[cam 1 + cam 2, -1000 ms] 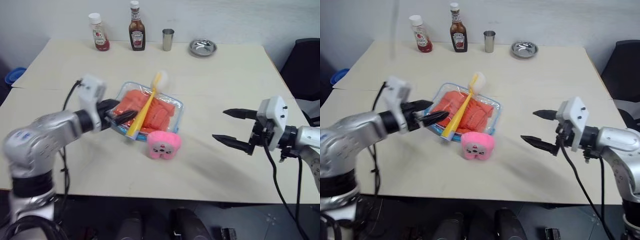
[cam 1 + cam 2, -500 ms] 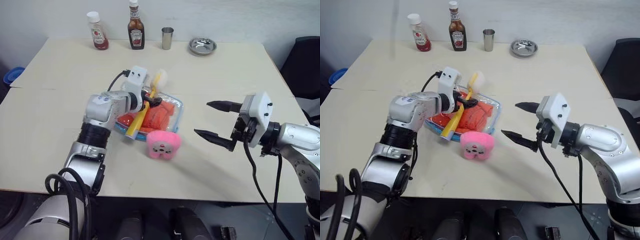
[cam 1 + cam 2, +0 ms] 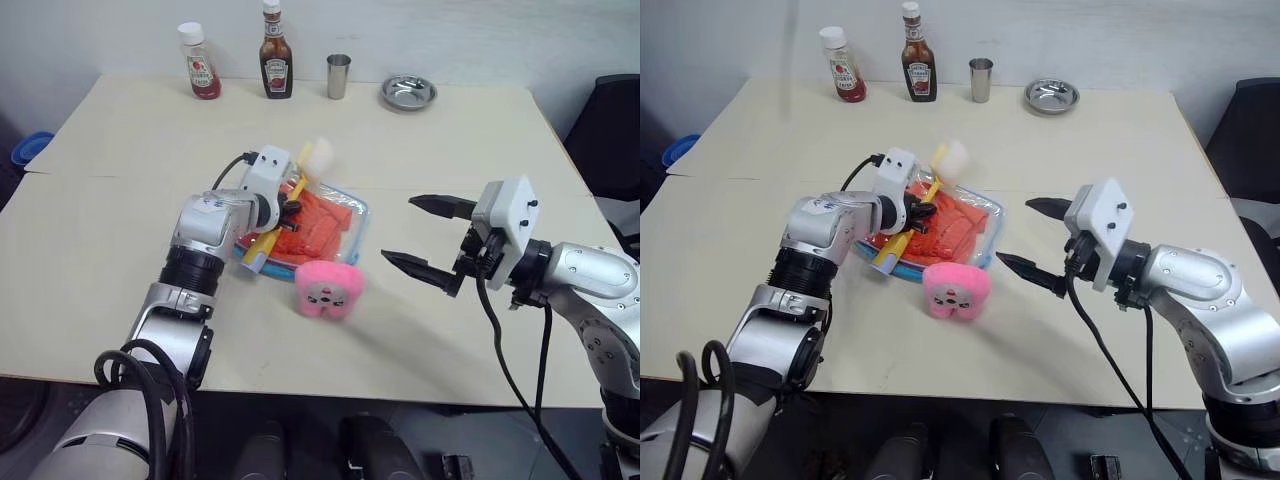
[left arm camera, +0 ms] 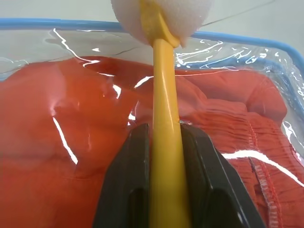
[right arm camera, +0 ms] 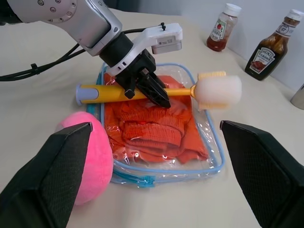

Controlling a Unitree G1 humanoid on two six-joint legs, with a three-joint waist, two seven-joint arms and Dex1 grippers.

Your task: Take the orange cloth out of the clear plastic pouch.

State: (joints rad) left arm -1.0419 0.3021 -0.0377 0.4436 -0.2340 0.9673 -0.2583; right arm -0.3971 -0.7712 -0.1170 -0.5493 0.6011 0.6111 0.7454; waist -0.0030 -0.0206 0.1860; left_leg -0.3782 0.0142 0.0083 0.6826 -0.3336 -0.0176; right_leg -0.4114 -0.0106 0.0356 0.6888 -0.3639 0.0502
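Note:
The clear plastic pouch [image 3: 361,216] with blue trim lies mid-table, and the folded orange cloth [image 3: 322,226] is inside it. A yellow-handled brush [image 3: 264,243] with a white sponge head [image 3: 320,153] rests across the pouch. My left gripper [image 3: 291,207] reaches over the pouch and is shut on the brush handle [image 4: 165,109], one black finger [image 4: 128,180] on each side, with the cloth [image 4: 61,142] under the plastic beneath. My right gripper [image 3: 398,229] hovers open just right of the pouch, holding nothing.
A pink plush toy [image 3: 325,286] sits against the pouch's near edge. Along the far edge stand a ketchup bottle [image 3: 201,63], a brown sauce bottle [image 3: 276,52], a metal cup [image 3: 338,77] and a metal bowl [image 3: 408,93]. A black chair [image 3: 612,130] is at the right.
My left gripper reached forward from the pouch's left edge over the pouch and closed on the yellow brush handle. My right gripper drifted left toward the pouch, staying open.

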